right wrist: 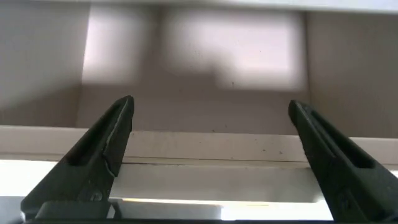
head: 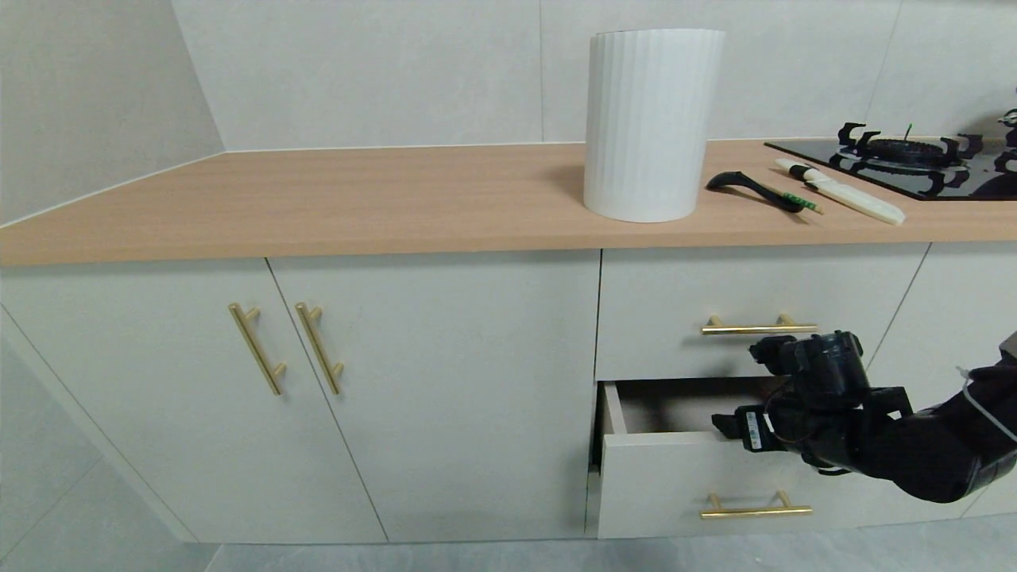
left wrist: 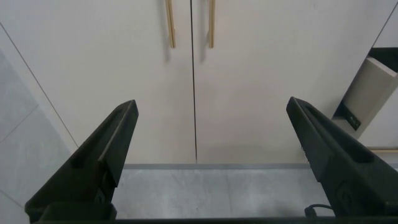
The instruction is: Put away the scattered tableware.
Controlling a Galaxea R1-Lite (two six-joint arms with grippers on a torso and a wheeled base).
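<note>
On the wooden counter (head: 357,199) lie a black spoon (head: 751,189), a thin green-tipped stick (head: 804,203) and a long white utensil (head: 846,199), just right of a tall white ribbed container (head: 647,123). Below them the second drawer (head: 675,477) is pulled out. My right gripper (head: 735,387) is at its opening, open, just above the front panel. In the right wrist view the right gripper (right wrist: 211,106) is spread over the drawer's front rim (right wrist: 211,149), and the inside looks bare. My left gripper (left wrist: 211,107) is open, holds nothing and faces the cabinet doors (left wrist: 249,93).
A black gas hob (head: 906,163) occupies the counter's far right. The shut top drawer has a gold handle (head: 759,326). Two cabinet doors with gold handles (head: 286,349) stand left of the drawers. Grey floor (left wrist: 205,193) lies under the left gripper.
</note>
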